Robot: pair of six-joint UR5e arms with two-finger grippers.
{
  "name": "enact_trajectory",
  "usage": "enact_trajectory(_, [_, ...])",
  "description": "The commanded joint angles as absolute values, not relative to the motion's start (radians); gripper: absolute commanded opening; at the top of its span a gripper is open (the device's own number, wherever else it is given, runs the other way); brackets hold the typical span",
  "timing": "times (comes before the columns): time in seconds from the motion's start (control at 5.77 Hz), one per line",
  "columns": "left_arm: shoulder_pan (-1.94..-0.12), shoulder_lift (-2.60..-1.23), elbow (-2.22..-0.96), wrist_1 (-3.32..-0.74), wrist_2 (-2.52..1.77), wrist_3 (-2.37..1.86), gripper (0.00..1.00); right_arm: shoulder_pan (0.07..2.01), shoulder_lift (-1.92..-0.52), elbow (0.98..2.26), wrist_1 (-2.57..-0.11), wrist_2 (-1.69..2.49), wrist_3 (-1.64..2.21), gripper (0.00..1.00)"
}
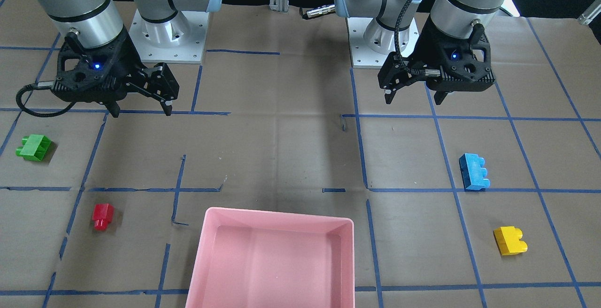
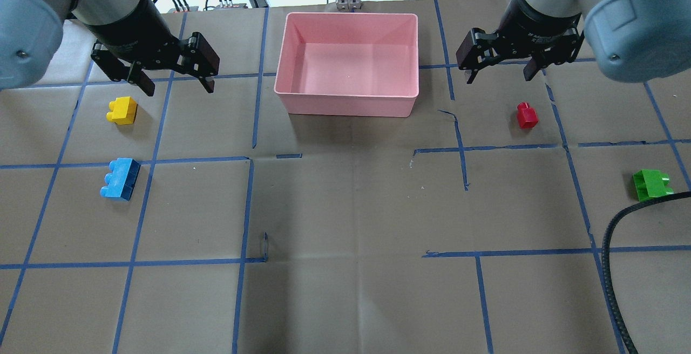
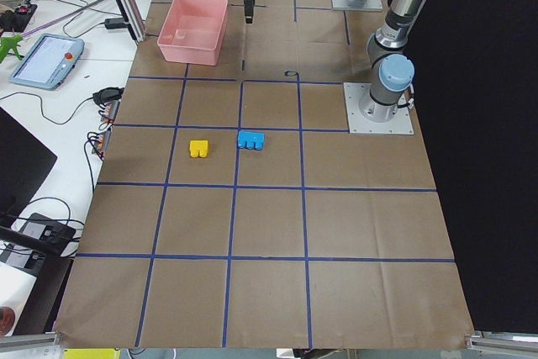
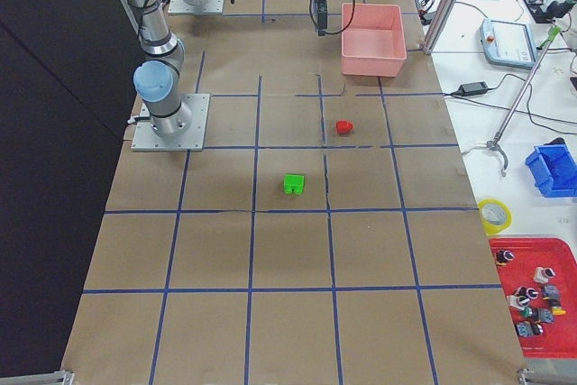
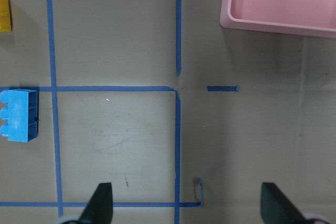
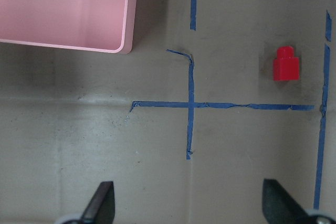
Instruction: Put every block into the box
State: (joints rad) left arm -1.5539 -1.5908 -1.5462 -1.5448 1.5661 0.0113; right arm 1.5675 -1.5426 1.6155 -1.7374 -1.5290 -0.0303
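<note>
The pink box (image 2: pixel 345 107) stands empty at the table's far middle. On my left side lie the yellow block (image 2: pixel 122 110) and the blue block (image 2: pixel 120 178). The red block (image 2: pixel 527 116) and the green block (image 2: pixel 652 184) lie on my right side. My left gripper (image 2: pixel 175 87) hangs open and empty above the table, nearer me than the yellow block and left of the box. Right of the box, my right gripper (image 2: pixel 499 76) is open and empty, nearer me than the red block. The left wrist view shows the blue block (image 5: pixel 19 115); the right wrist view shows the red block (image 6: pixel 286 65).
Brown paper with a blue tape grid (image 2: pixel 245 208) covers the table. A black cable (image 2: pixel 615 246) runs in at the near right, beside the green block. The two arm bases (image 1: pixel 164 40) (image 1: pixel 375 47) stand at the robot's edge. Tools and bins (image 4: pixel 550 169) sit off the table.
</note>
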Motion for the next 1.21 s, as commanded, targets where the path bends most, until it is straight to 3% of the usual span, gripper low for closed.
enact_trajectory(0.0, [-1.554, -1.591, -1.546, -1.545, 1.565, 0.011, 1.0, 1.568, -1.534, 1.609, -1.741, -1.531, -0.032, 1.0])
enact_trajectory(1.04, [-1.545, -1.583, -1.555, -1.537, 1.578, 0.012, 1.0, 1.566, -1.537, 1.628, -1.715, -1.529, -0.032, 1.0])
